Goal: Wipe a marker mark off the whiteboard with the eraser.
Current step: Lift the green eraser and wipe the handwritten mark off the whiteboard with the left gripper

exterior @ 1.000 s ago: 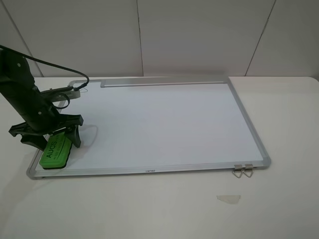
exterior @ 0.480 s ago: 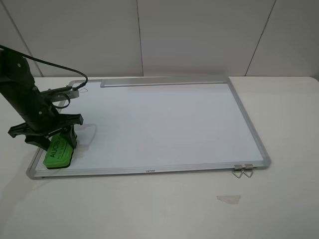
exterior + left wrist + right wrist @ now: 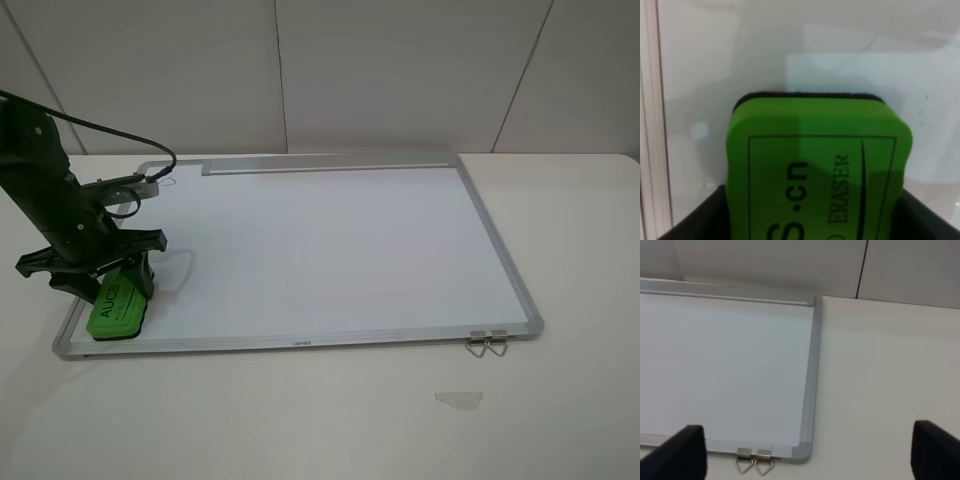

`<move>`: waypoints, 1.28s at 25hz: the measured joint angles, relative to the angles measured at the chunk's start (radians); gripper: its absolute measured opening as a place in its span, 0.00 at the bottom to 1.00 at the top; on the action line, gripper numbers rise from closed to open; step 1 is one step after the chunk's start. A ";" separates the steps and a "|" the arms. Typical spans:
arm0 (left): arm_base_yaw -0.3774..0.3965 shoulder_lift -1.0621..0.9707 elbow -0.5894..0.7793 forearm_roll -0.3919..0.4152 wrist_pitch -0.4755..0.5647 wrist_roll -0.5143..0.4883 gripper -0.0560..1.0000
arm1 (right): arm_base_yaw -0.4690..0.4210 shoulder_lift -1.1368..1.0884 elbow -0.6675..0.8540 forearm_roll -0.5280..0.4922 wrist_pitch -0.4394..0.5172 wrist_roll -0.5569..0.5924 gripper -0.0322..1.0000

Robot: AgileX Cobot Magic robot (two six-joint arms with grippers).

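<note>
Item: eraser, gripped in your left gripper at the whiteboard's near-left corner; grasp step complete, wiping pending; next you likely carry it to the small mark near the far-left corner and rub.

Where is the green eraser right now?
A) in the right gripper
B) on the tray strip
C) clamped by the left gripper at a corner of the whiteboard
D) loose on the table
C: the eraser sits between the fingers of the left gripper, at the near-left corner of the whiteboard in the high view.
</note>
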 joint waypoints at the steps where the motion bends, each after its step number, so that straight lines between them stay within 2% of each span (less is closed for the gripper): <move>1: 0.000 -0.004 0.000 0.000 0.003 0.000 0.62 | 0.000 0.000 0.000 0.000 0.000 0.000 0.82; 9: 0.000 -0.131 0.002 -0.005 0.081 0.016 0.62 | 0.000 0.000 0.000 0.000 0.000 0.000 0.82; 13: 0.000 -0.195 -0.053 -0.003 0.165 0.017 0.62 | 0.000 0.000 0.000 0.000 0.000 0.000 0.82; 17: 0.000 -0.197 -0.186 0.035 0.280 0.019 0.62 | 0.000 0.000 0.000 0.000 0.000 0.000 0.82; 23: 0.011 -0.144 -0.418 0.095 0.381 0.015 0.62 | 0.000 0.000 0.000 0.000 0.000 0.000 0.82; 32: 0.035 0.136 -0.821 0.103 0.571 0.012 0.62 | 0.000 0.000 0.000 0.000 0.000 0.000 0.82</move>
